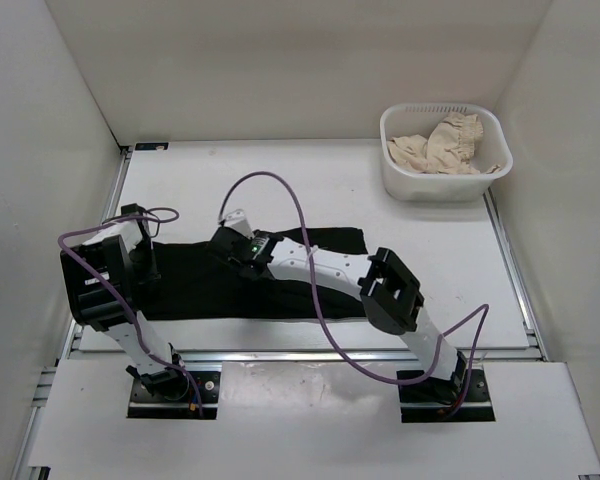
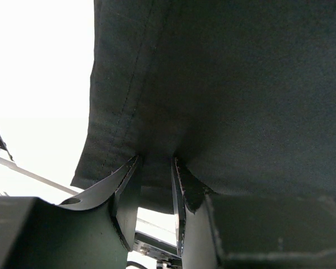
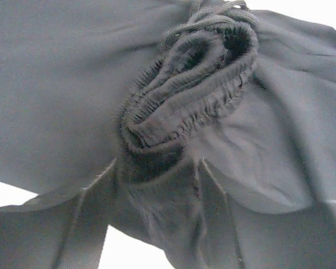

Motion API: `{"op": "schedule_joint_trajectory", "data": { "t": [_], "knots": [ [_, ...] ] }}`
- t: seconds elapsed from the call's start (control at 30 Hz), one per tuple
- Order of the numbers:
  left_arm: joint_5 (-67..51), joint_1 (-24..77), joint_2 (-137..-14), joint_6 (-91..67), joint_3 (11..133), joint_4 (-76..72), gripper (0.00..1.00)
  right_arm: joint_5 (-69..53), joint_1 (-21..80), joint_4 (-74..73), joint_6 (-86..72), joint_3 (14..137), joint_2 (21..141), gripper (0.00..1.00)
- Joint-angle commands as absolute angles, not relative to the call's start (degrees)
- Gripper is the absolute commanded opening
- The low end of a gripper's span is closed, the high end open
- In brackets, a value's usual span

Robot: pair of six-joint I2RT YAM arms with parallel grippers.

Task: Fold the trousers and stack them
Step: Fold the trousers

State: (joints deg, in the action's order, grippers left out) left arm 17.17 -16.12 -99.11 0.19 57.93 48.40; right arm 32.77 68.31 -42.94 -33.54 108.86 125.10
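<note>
A white slotted basket (image 1: 395,185) stands at the far right corner of the tabletop (image 1: 430,260), and a crumpled beige cloth (image 1: 445,148) with a frilled edge lies inside it. The trousers (image 1: 205,290), plain black, lie spread in a long band well to the left of the basket and nearer the arms, their right end stopping short of the spot directly in front of it. The right arm reaches leftward, away from the basket, lying across the band and hiding part of its middle, with a purple cable (image 1: 300,215) looping above it. The right tool (image 1: 228,243) sits at the band's far edge; in its wrist view a bunched elastic waistband (image 3: 185,84) fills the frame and fabric drapes over the fingers, so I cannot tell whether it grips or stands apart. The left tool (image 1: 145,262) is at the end of the trousers farthest from the basket; its wrist view shows the fingers (image 2: 182,190) set narrow, parted over black fabric beside a stitched seam, the cloth spreading out beyond them
</note>
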Motion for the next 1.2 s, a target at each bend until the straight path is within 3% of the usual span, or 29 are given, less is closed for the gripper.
{"op": "schedule_joint_trajectory", "data": {
  "t": [0.0, 0.07, 0.27, 0.37, 0.43, 0.57, 0.83, 0.9, 1.0, 1.03, 1.17],
  "knots": [
    [16.4, -15.9, -96.6, 0.0, 58.0, 47.1, 0.4, 16.3, 70.7, -39.2, -18.9, 115.1, 124.8, 0.69],
    [17.0, -15.9, -96.1, 0.0, 58.0, 47.1, 0.4, 18.1, 71.4, -40.1, -18.2, 115.7, 120.7, 0.8],
    [17.0, -15.9, -94.9, 0.0, 58.5, 48.2, 0.4, 22.4, 64.0, -38.4, -32.1, 94.9, 100.9, 0.84],
    [17.0, -15.9, -94.4, 0.0, 59.1, 49.2, 0.4, 18.7, 54.3, -37.0, -40.0, 79.1, 91.6, 0.89],
    [16.3, -15.9, -94.4, 0.0, 59.1, 49.9, 0.4, 9.3, 45.0, -32.8, -43.0, 70.6, 86.4, 0.89],
    [15.8, -15.9, -93.9, 0.0, 59.6, 50.5, 0.4, 1.3, 32.1, -24.4, -44.9, 51.5, 80.6, 0.9],
    [15.8, -15.9, -92.8, 0.0, 60.1, 51.7, 0.41, -9.1, 23.9, -11.2, -44.6, 40.3, 82.6, 0.89],
    [15.8, -15.9, -92.8, 0.0, 60.1, 52.2, 0.41, -9.8, 23.9, -10.5, -45.2, 39.6, 84.7, 0.83],
    [16.3, -15.9, -92.3, 0.0, 60.6, 52.2, 0.41, -9.8, 23.9, -11.1, -46.7, 37.7, 86.2, 0.53],
    [16.3, -15.9, -92.3, 0.0, 60.6, 52.2, 0.41, -11.1, 23.3, -10.4, -47.4, 37.7, 86.2, 0.37],
    [15.7, -15.9, -91.7, 0.0, 62.0, 53.4, 0.43, -11.2, 19.6, -11.8, -48.4, 34.9, 84.4, 0.0]
  ]
}}
